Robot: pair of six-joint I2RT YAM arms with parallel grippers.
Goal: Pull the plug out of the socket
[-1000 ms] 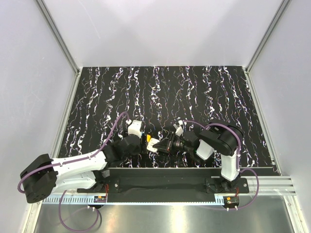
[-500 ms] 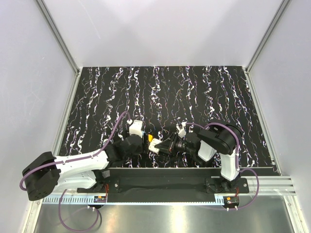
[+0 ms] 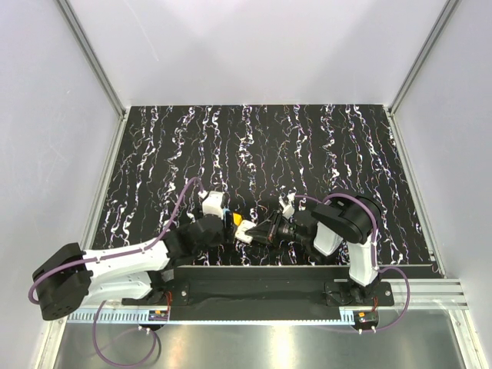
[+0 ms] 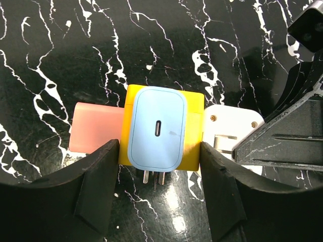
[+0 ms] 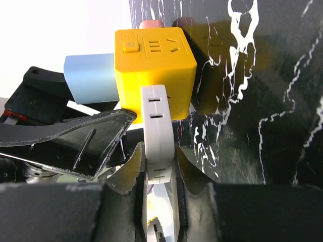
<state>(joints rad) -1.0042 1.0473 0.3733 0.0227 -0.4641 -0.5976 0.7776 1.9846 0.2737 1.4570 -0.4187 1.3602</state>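
The socket (image 4: 194,136) is a small yellow cube near the table's front edge (image 3: 237,221). A white plug (image 4: 232,126) is plugged into its right side. A light-blue plug (image 4: 156,128) sits on the face towards the left wrist camera, and a pink plug (image 4: 96,126) sticks out on the left. My left gripper (image 4: 159,151) has a finger pressed on each side of the cube. My right gripper (image 5: 159,156) is shut on the flat white plug (image 5: 157,136), still seated in the socket (image 5: 156,60). Both grippers meet there in the top view, left (image 3: 229,227), right (image 3: 260,231).
The black marbled table (image 3: 307,146) stretches behind the grippers between white walls. The metal rail (image 3: 269,288) with both arm bases runs along the near edge, close in front of the socket. Purple cables (image 3: 181,204) loop off each arm.
The socket and both grippers have shifted slightly to the right and settled. Both grips look the same and the white plug stays in the socket.
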